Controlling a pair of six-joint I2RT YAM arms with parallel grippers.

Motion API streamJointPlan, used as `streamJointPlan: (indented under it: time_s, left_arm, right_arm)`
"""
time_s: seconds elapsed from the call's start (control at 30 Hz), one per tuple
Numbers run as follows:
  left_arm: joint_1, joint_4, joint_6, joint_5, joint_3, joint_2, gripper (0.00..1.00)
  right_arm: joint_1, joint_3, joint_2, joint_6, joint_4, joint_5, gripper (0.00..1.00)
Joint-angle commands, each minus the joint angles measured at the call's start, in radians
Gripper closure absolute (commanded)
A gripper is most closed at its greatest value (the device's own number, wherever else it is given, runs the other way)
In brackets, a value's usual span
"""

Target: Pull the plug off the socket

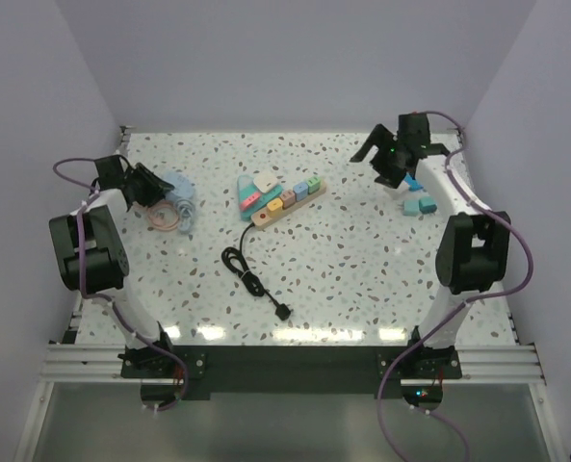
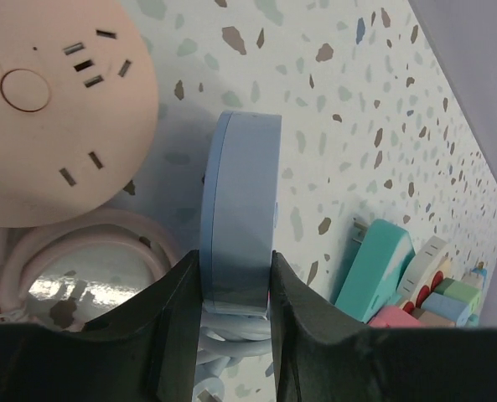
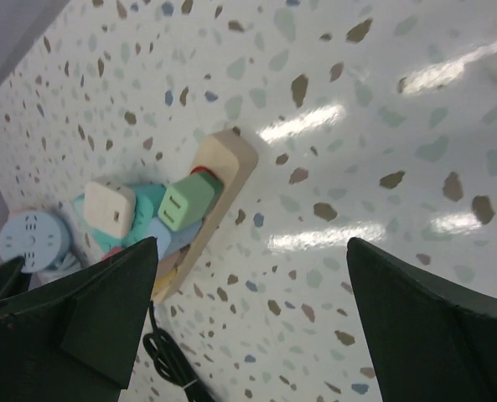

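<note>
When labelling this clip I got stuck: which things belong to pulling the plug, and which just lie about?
Job: power strip; plugs in it; its black cable; blue disc in the left end effector.
Not the job: pink disc; teal blocks; spare plugs beside the strip.

A white terrazzo surface [image 1: 362, 269] flecked with brown, grey and blue chips is closed in by plain lavender walls [image 1: 285, 58]. At its far left, a pale blue round plastic disc [image 2: 240, 209] stands on its edge; the right wrist view shows small slots in its flat face. Just beside it lies a pink round plastic disc [image 2: 55, 109], face up, with dark slots and a circular button outline. A coiled pink cable [image 2: 89, 243] loops next to the pink disc. At the far right, two small teal blocks [image 1: 420, 205] sit side by side.
</note>
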Motion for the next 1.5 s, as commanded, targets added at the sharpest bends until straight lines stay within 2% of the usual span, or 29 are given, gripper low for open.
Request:
streamJointPlan:
  time_s: [0.0, 0.07, 0.1, 0.17, 0.2, 0.27, 0.37, 0.47, 0.67, 0.8, 0.97, 1.2, 1.3, 1.33, 1.4, 1.43, 1.47]
  left_arm:
    - [0.027, 0.049, 0.021, 0.037, 0.04, 0.002, 0.96]
    - [0.036, 0.049, 0.022, 0.037, 0.034, 0.008, 0.85]
    - [0.038, 0.05, 0.024, 0.035, 0.032, 0.008, 0.72]
    - [0.041, 0.039, 0.024, 0.026, 0.027, 0.006, 0.57]
    - [0.041, 0.039, 0.021, 0.024, 0.024, 0.003, 0.45]
    - [0.041, 0.045, 0.016, 0.018, 0.008, -0.017, 0.37]
    - [0.041, 0.05, 0.019, 0.026, -0.017, -0.061, 0.14]
    - [0.039, 0.032, 0.036, 0.05, -0.031, -0.104, 0.03]
    - [0.03, 0.022, 0.037, 0.104, -0.092, -0.239, 0.0]
    - [-0.025, 0.006, 0.056, 0.132, -0.123, -0.317, 0.0]
    - [-0.141, -0.04, 0.086, 0.126, -0.132, -0.391, 0.0]
    - [-0.185, -0.011, 0.057, 0.144, -0.178, -0.44, 0.0]
    - [-0.189, -0.019, 0.062, 0.155, -0.187, -0.443, 0.0]
    - [-0.191, -0.017, 0.062, 0.165, -0.19, -0.445, 0.0]
    - [-0.207, -0.016, 0.063, 0.176, -0.195, -0.449, 0.0]
    - [-0.215, -0.02, 0.071, 0.181, -0.193, -0.451, 0.0]
    - [-0.237, -0.025, 0.088, 0.181, -0.192, -0.451, 0.0]
  right_arm:
    - [0.084, 0.074, 0.003, -0.017, -0.099, -0.012, 0.02]
    - [0.125, 0.086, 0.012, 0.005, -0.096, 0.013, 0.02]
    - [0.148, 0.085, 0.015, 0.037, -0.088, 0.037, 0.02]
    - [0.165, 0.098, 0.033, 0.064, -0.076, 0.06, 0.02]
    - [0.174, 0.111, 0.044, 0.09, -0.083, 0.078, 0.02]
    - [0.199, 0.144, 0.084, 0.117, -0.091, 0.117, 0.02]
    - [0.219, 0.218, 0.16, 0.178, -0.135, 0.132, 0.02]
    - [0.24, 0.281, 0.213, 0.238, -0.16, 0.141, 0.02]
    - [0.282, 0.373, 0.319, 0.324, -0.191, 0.175, 0.03]
    - [0.296, 0.387, 0.349, 0.374, -0.178, 0.178, 0.07]
    - [0.31, 0.434, 0.408, 0.382, -0.209, 0.177, 0.2]
    - [0.313, 0.434, 0.461, 0.387, -0.224, 0.155, 0.36]
    - [0.314, 0.448, 0.481, 0.371, -0.237, 0.134, 0.48]
    - [0.313, 0.447, 0.483, 0.367, -0.237, 0.128, 0.58]
    - [0.313, 0.436, 0.475, 0.344, -0.235, 0.103, 0.7]
    - [0.313, 0.433, 0.466, 0.335, -0.237, 0.102, 0.81]
    - [0.311, 0.415, 0.458, 0.301, -0.232, 0.102, 0.88]
